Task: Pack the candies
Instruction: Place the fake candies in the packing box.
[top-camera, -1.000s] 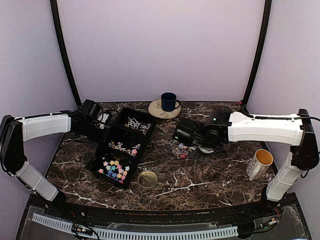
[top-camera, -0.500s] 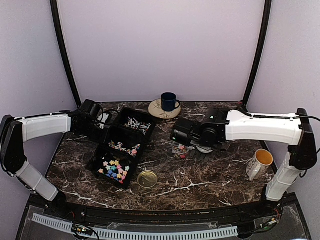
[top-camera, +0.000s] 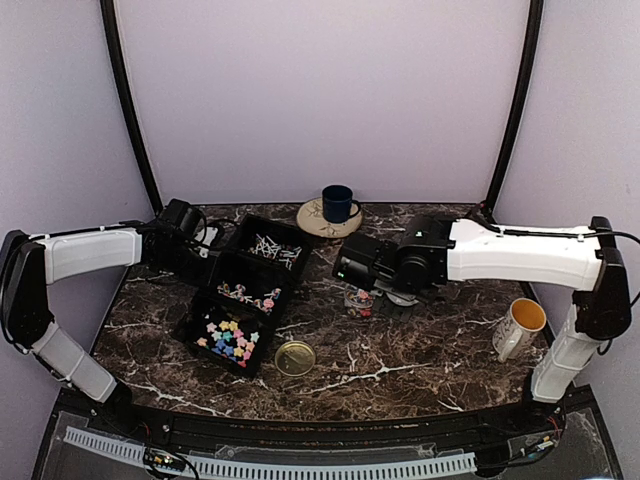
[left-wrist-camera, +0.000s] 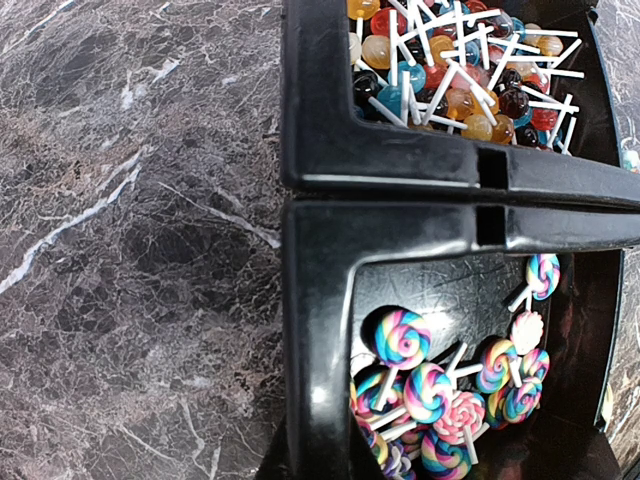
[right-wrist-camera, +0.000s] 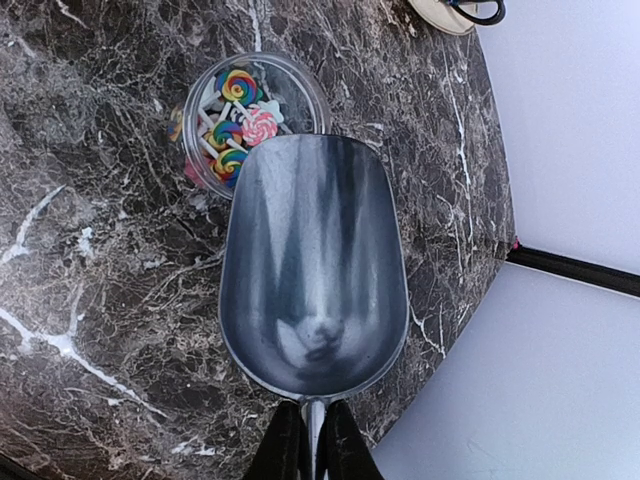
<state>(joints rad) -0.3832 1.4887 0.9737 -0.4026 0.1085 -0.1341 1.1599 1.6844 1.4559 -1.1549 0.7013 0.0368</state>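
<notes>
The candies lie in a black three-part tray: ball lollipops far, swirl lollipops in the middle, pastel stars near. The left wrist view shows the swirl ones and ball ones. My left gripper is shut on the tray's left wall. My right gripper is shut on the handle of an empty metal scoop. The scoop's tip overlaps the rim of a small clear jar holding swirl lollipops. The jar stands right of the tray.
A gold lid lies near the tray's front corner. A blue mug stands on a plate at the back. A white mug stands at the right. The table's right edge is well away from the scoop.
My right arm has moved a little to the left with the scoop, bringing it closer to the jar. The left arm and tray have not moved.
</notes>
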